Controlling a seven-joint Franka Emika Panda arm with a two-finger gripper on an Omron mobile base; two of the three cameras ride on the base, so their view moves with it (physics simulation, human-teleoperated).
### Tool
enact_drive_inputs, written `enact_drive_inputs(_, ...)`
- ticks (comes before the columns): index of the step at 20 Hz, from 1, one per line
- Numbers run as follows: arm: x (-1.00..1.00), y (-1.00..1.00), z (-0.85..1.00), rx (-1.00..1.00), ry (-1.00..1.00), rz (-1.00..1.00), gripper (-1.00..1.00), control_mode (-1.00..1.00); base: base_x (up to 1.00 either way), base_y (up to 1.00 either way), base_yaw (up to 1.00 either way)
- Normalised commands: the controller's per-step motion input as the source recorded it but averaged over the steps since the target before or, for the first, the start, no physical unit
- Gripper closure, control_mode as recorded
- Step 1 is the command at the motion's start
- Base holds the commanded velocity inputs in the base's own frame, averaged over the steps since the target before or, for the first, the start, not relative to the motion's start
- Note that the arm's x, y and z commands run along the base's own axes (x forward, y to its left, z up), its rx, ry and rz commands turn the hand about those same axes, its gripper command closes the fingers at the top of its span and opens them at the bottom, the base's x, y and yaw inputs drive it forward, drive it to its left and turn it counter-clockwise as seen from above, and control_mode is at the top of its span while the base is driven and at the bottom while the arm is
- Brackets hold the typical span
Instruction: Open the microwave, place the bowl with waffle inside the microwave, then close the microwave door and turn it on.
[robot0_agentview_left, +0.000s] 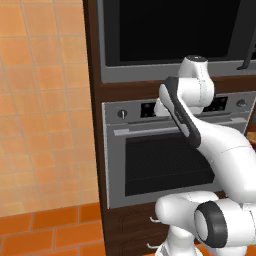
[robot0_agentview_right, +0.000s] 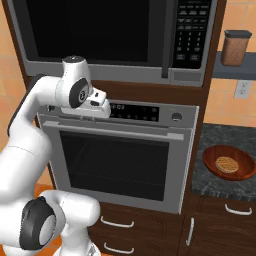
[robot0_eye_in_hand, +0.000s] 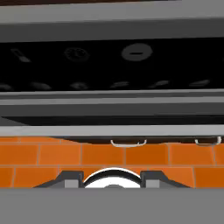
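White arm (robot0_agentview_right: 30, 125) bent at the elbow, wrist raised, hand pointing down, jaws part open, empty

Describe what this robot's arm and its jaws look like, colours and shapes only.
The arm is glossy white, built of rounded, tube-like segments with dark grey bands and caps at the joints. A round dark disc marks the wrist joint, and the hand beyond it is a small white block. In the hand view the gripper shows two small dark grey finger tips. No cables or lettering are visible.

Black-glass microwave door (robot0_agentview_right: 90, 30) in grey frame, brown bowl (robot0_agentview_right: 229, 162), orange tiled floor (robot0_eye_in_hand: 109, 155).
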Motion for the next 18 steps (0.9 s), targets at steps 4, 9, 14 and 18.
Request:
enact_drive_inputs(4, -0.42, -0.41, 0.22, 0.0, -0.28, 0.0, -1.0, -1.0, 0.0, 0.0, 0.0)
enact_drive_inputs(9, -0.8, -0.9, 0.66, 0.0, -0.75, 0.0, -1.0, -1.0, 0.0, 0.0, 0.0)
enact_drive_inputs(14, -0.81, -0.83, 0.13, 0.0, -0.35, -0.03, -1.0, -1.0, 0.0, 0.0, 0.0)
enact_drive_inputs(18, -0.04, -0.7, 0.18, 0.01, 0.0, 0.0, -1.0, -1.0, 0.0, 0.0, 0.0)
